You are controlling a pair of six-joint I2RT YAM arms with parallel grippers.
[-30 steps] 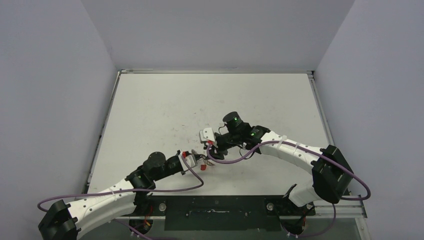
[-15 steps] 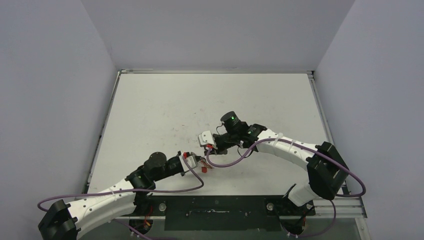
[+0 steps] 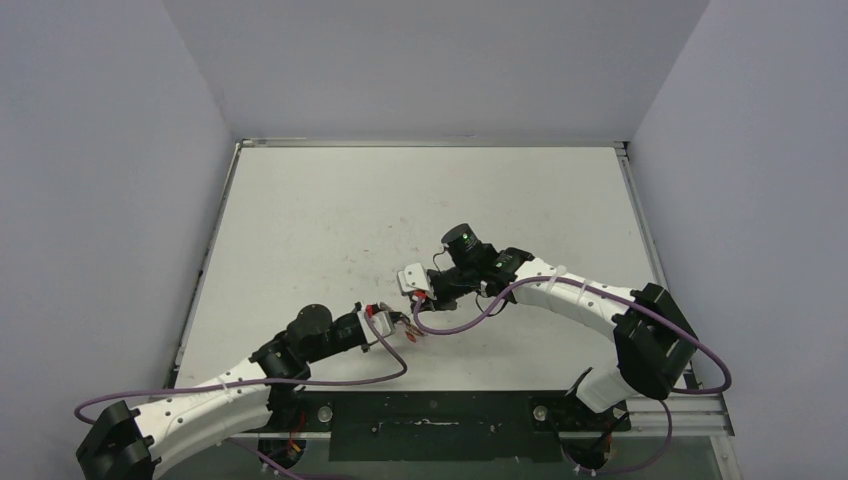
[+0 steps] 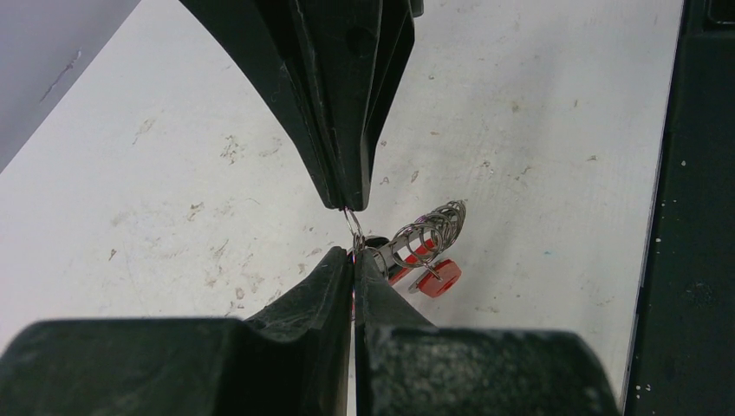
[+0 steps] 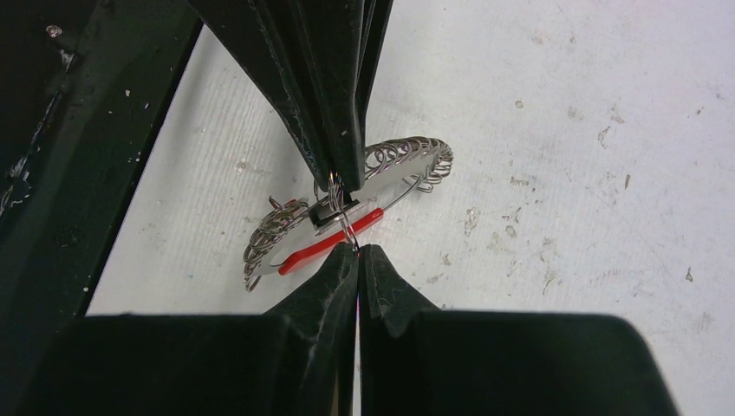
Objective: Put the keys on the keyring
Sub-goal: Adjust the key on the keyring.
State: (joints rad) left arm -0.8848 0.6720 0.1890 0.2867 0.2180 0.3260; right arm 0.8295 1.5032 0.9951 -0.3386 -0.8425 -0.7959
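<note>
Now both claws are pinched shut over the counter point(image 3: 330, 210).
Left claw point(image 4: 351, 230) nips the keyring point(image 4: 429, 234) by its wire, ring trailing right of the tips; right claw point(image 5: 348, 217), the farther one, clamps a tiny loop, seemingly the key point(image 5: 324, 213), right at the red sleeve point(image 5: 338, 236).

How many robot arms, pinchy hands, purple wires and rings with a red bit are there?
Robot arms: 2 (left arm, right arm)
End effectors: 2 (left end effector, right end effector)
Purple cables: 2 (left cable, right cable)
Keyring with a red sleeve: 1 (keyring)
Total: 7
</note>
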